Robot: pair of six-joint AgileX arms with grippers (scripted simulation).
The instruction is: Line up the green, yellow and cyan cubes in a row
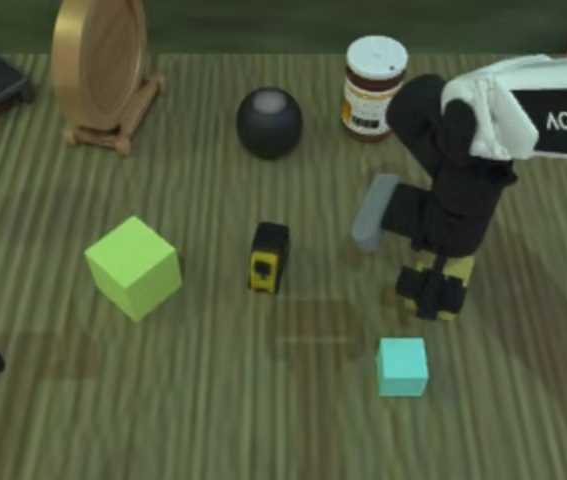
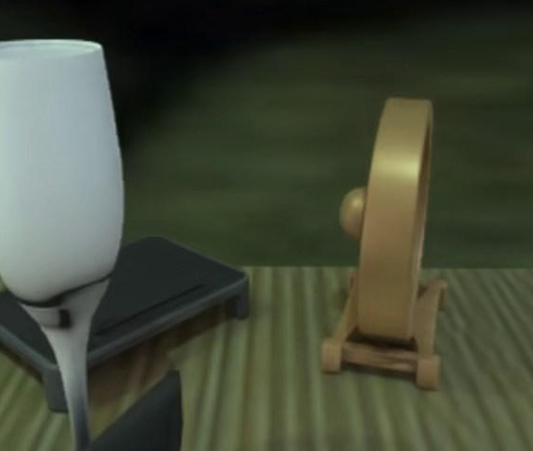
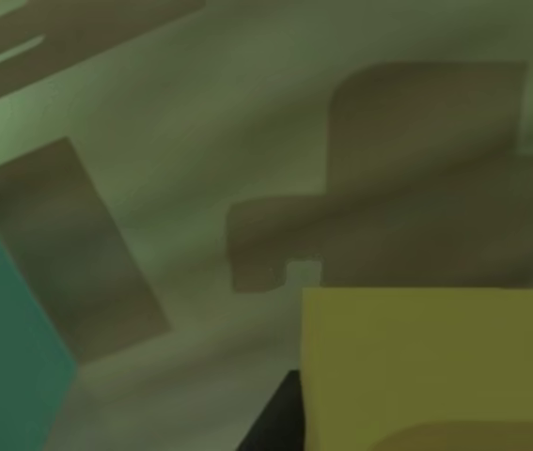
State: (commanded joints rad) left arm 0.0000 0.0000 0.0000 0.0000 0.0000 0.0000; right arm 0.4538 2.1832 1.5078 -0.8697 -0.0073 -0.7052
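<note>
The right claw (image 1: pixel 431 288) sits right of centre in the top view, pinching the yellow cube (image 1: pixel 460 268), which looks lifted off the tabletop (image 1: pixel 263 400). The cyan cube (image 1: pixel 402 366) lies just below it, the green cube (image 1: pixel 133 267) well apart at left. All three look rigid, light and matte, so flat opposite faces should grip without slipping.

The right wrist view shows the yellow cube (image 3: pixel 435 366) filling its lower right with its shadow beneath. The left wrist view shows only a mirror (image 2: pixel 393 244), a dark tray and a white glass; the left claw I cannot tell.
</note>
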